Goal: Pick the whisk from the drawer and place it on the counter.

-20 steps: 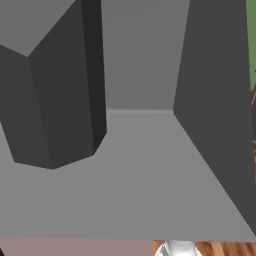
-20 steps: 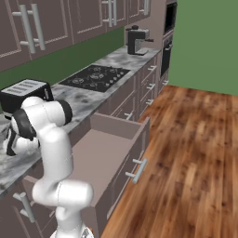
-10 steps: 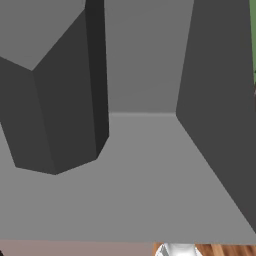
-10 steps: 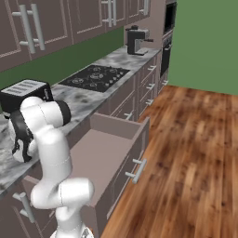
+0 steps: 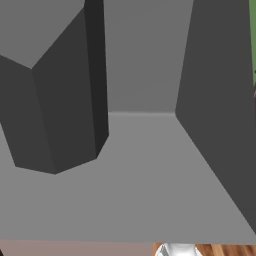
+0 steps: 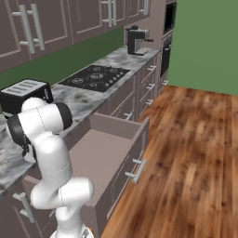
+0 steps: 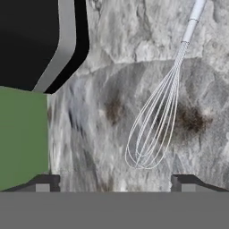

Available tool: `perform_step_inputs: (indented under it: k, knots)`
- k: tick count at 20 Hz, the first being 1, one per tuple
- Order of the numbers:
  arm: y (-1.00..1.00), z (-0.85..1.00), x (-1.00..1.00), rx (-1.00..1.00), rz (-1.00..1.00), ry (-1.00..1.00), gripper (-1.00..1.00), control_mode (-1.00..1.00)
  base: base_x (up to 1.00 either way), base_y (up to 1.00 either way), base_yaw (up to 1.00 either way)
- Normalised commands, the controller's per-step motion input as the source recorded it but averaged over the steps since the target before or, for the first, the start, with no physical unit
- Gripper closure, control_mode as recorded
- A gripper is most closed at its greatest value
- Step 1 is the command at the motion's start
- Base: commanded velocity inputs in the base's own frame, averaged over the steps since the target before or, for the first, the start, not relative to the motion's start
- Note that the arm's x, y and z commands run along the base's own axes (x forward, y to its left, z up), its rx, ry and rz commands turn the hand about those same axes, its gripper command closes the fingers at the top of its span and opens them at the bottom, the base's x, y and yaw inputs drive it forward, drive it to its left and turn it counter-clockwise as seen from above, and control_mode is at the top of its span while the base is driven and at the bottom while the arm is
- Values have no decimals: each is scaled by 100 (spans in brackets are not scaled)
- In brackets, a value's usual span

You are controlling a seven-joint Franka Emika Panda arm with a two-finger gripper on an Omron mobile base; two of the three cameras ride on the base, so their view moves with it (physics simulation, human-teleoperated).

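On the marbled tabletop (image 7: pixel 112 89), under the hand (image 7: pixel 115 181): 1 whisk (image 7: pixel 154 129), steel wire, lying flat, handle running away toward the top of the hand view, wire bulb nearest the fingertips (image 7: pixel 185 181)
- Position: bulb between the 2 tips, closer to one of them, seemingly apart from both
- Hand: fingers spread wide, holding nothing
- Adjacent: black toaster (image 6: pixel 25 95) close beside
- Drawer (image 6: pixel 111 153): pulled out, floor bare
- Risks, judged: whisk could roll if a fingertip brushes the wires on retreat; hand might clip the toaster if it swings sideways
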Motion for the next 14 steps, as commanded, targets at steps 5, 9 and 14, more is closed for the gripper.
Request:
perform_step_inputs:
  k: [5, 9, 14]
  knots:
    - [-52, 100, 32, 25, 6, -1, -100, -100, 0, 0, 0]
    - [-86, 100, 10, 22, 0, 0, -100, -100, 0, 0, 0]
    - [-100, 100, 0, 14, -6, 3, -100, -100, 0, 0, 0]
